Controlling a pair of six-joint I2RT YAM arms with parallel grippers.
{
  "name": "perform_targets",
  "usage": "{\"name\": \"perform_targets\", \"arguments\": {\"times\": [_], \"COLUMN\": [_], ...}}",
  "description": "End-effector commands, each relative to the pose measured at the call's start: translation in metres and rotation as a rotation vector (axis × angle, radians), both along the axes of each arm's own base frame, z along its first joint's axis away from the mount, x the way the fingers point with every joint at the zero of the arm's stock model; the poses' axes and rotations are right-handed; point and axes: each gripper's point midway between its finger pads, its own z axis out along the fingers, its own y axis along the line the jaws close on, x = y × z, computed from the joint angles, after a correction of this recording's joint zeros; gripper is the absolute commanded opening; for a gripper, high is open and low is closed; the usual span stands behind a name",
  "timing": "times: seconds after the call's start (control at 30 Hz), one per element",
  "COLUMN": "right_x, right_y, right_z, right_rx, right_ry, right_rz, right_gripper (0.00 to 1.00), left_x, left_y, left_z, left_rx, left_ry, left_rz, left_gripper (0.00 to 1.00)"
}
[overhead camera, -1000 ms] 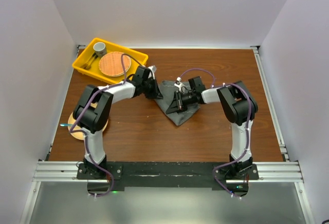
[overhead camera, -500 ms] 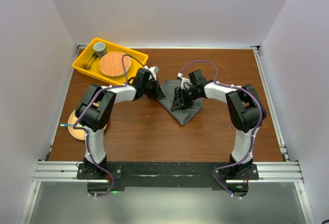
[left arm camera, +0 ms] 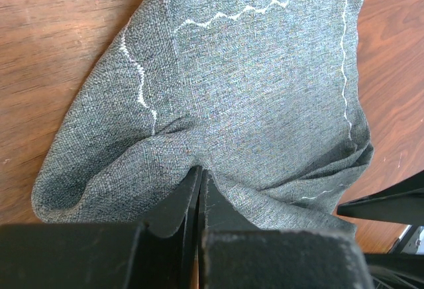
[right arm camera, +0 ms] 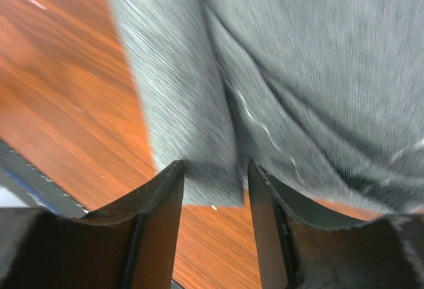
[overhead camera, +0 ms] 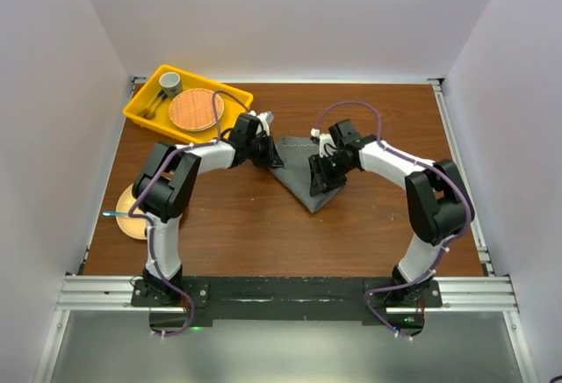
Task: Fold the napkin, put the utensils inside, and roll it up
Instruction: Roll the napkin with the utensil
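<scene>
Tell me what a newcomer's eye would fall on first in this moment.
The grey-green napkin draws the eye first. It is folded into a rough triangle at centre, with both arms meeting over it. The left claw is shut on a pucker of cloth at its left side, while the right claw hangs open over its right edge. The bright yellow tray in the far left corner also stands out.

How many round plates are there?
2. One orange plate sits in the yellow tray at the far left. One tan plate lies at the table's left edge, partly hidden under the left arm. More may be hidden.
</scene>
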Motion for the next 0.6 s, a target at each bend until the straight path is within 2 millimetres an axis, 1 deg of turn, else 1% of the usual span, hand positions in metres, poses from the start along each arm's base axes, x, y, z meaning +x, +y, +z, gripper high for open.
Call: {"name": "perform_targets", "arguments": {"times": [0.0, 0.03, 0.07, 0.13, 0.17, 0.2, 0.23, 0.27, 0.3, 0.33, 0.37, 0.4, 0.43, 0.47, 0.5, 0.53, 0.57], "right_x": [-0.017, -0.018, -0.018, -0.016, -0.012, -0.011, -0.007, -0.002, -0.001, 0.003, 0.007, 0.012, 0.013, 0.011, 0.015, 0.018, 0.015], "right_y": [-0.018, -0.018, -0.018, -0.020, -0.024, -0.026, -0.027, -0.029, -0.027, -0.025, -0.023, -0.018, -0.015, -0.003, 0.001, 0.009, 0.019], "right_z": [-0.030, -0.037, -0.041, -0.043, -0.042, -0.039, -0.031, -0.019, -0.009, 0.002, 0.018, 0.031, 0.039, 0.051, 0.059, 0.064, 0.065], "right_rx": [-0.077, -0.084, -0.093, -0.117, -0.146, -0.162, -0.176, -0.193, -0.200, -0.201, -0.194, -0.207, -0.215, -0.213, -0.231, -0.223, -0.215], "right_ry": [0.029, 0.037, 0.043, 0.044, 0.028, 0.017, 0.003, -0.040, -0.072, -0.098, -0.146, -0.195, -0.227, -0.276, -0.326, -0.362, -0.378], "right_rz": [-0.005, 0.000, 0.003, 0.011, 0.004, 0.005, 0.004, -0.004, 0.004, -0.002, -0.004, -0.002, 0.007, 0.037, 0.051, 0.067, 0.098], "right_gripper": [0.44, 0.41, 0.40, 0.37, 0.37, 0.36, 0.36, 0.37, 0.39, 0.41, 0.47, 0.49, 0.52, 0.62, 0.67, 0.72, 0.77], "left_x": [-0.011, -0.011, -0.012, -0.012, -0.012, -0.012, -0.012, -0.013, -0.013, -0.013, -0.013, -0.013, -0.014, -0.015, -0.015, -0.016, -0.016], "left_y": [0.020, 0.020, 0.019, 0.018, 0.018, 0.018, 0.018, 0.017, 0.017, 0.017, 0.018, 0.018, 0.018, 0.019, 0.019, 0.019, 0.018], "left_z": [-0.037, -0.038, -0.039, -0.041, -0.042, -0.042, -0.042, -0.041, -0.040, -0.039, -0.039, -0.040, -0.040, -0.041, -0.044, -0.044, -0.044], "left_rx": [0.115, 0.117, 0.115, 0.116, 0.116, 0.118, 0.118, 0.114, 0.112, 0.114, 0.116, 0.121, 0.126, 0.129, 0.133, 0.134, 0.133], "left_ry": [0.079, 0.086, 0.096, 0.106, 0.112, 0.116, 0.120, 0.120, 0.119, 0.120, 0.121, 0.123, 0.134, 0.140, 0.148, 0.156, 0.160], "left_rz": [0.008, 0.006, 0.002, -0.004, -0.006, -0.006, -0.006, -0.009, -0.010, -0.009, -0.008, -0.011, -0.011, -0.011, -0.012, -0.014, -0.016], "left_gripper": [0.00, 0.00, 0.00, 0.00, 0.00, 0.00, 0.00, 0.00, 0.00, 0.00, 0.00, 0.00, 0.00, 0.00, 0.00, 0.00, 0.00]}}
